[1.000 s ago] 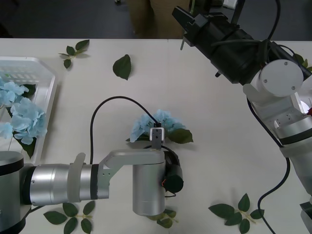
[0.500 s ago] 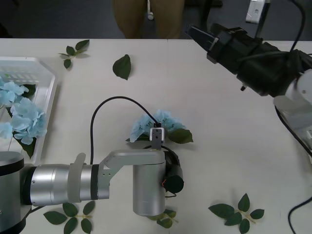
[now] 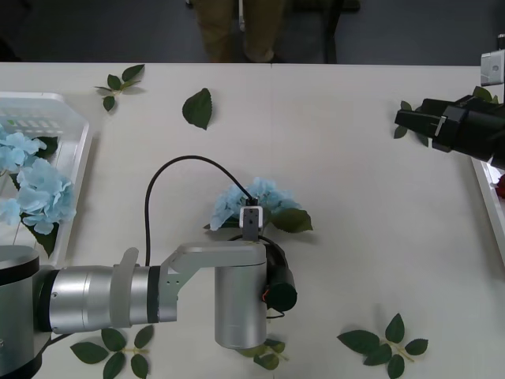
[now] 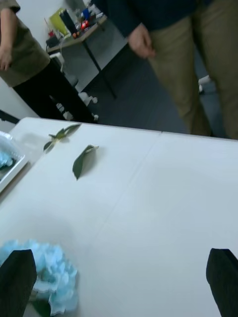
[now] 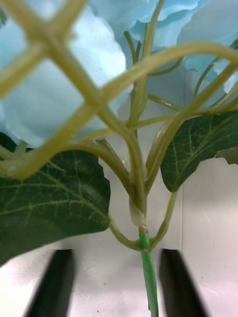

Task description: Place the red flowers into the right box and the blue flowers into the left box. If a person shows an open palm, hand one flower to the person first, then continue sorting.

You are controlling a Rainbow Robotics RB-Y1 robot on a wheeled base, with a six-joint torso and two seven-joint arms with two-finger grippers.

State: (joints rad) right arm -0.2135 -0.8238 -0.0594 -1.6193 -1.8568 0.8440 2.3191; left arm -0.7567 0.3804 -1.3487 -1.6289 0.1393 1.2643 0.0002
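The left claw (image 5: 113, 282) stood open astride the thin green stem of a pale-blue fluffy hydrangea (image 3: 256, 201) on the white counter (image 3: 355, 205); the right claw (image 4: 119, 277) hovered open, empty.

Front view: looking down from above the arms onto the white table (image 3: 355, 197). Left wrist view: very close to a blue flower (image 5: 64, 89), stem between the left gripper (image 5: 116, 282) fingers. Right wrist view: low, facing across the table. Shared everywhere: that same flower.
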